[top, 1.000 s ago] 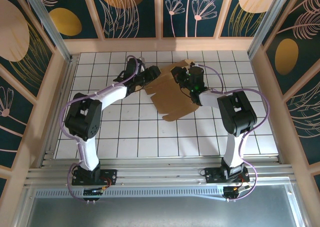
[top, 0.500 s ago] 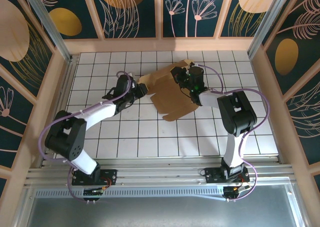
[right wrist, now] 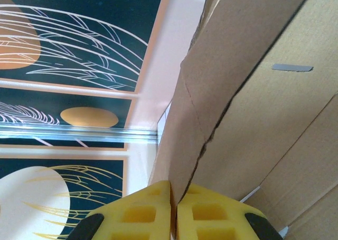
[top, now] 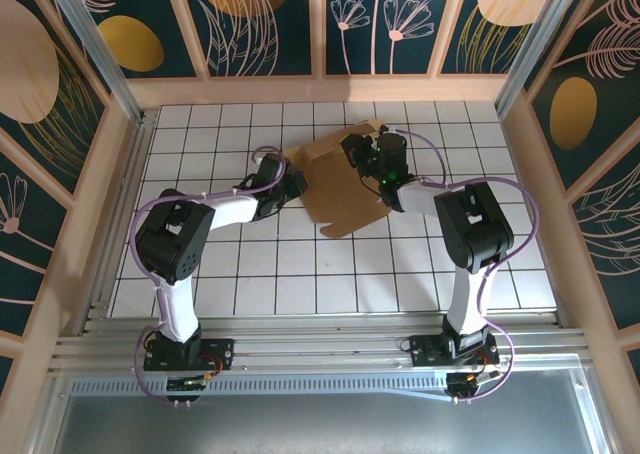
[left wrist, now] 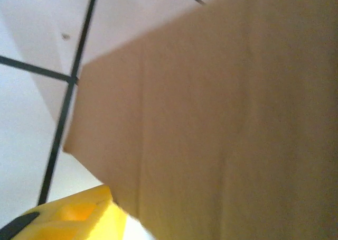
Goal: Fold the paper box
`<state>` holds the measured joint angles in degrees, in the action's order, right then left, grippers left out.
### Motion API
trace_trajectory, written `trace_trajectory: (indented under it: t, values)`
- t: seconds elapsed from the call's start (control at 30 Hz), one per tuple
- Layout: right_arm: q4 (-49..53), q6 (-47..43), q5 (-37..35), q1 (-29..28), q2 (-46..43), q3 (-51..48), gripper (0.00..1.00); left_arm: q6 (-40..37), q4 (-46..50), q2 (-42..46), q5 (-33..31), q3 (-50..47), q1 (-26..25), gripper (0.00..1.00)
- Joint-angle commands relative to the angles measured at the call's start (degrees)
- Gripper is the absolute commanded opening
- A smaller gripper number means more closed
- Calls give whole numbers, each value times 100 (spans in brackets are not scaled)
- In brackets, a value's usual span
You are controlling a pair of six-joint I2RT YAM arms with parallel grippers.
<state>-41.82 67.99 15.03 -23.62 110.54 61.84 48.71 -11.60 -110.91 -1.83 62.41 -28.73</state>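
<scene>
A second ago the left arm (top: pixel 215 209) had its elbow bent, with the left jaws at the left flaps of the paper box (top: pixel 345 189). Half a second ago the arm lay stretched out low and the left jaws had drawn back, a flap reaching out toward them. Now the elbow is bent again and the left jaws are back against the box's left edge. The flaps that earlier lay spread flat on the surface (top: pixel 300 274) beside the left jaws are now lifted off it, just ahead of them. The sheet looks narrower on that side.
</scene>
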Motion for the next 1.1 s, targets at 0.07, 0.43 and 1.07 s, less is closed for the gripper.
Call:
trace_trajectory:
  t: [0.07,0.43,1.07]
  values:
    - [280,-102,18,-69,-68,-36,10,-81,-5,-391,-602,378,34,50]
    - [394,-31,-16,-74,20,115,14,3,-546,-920,293,615,349,46]
    - [741,-411,-164,-82,-335,104,33,-1595,186,-1583,595,1795,386,0]
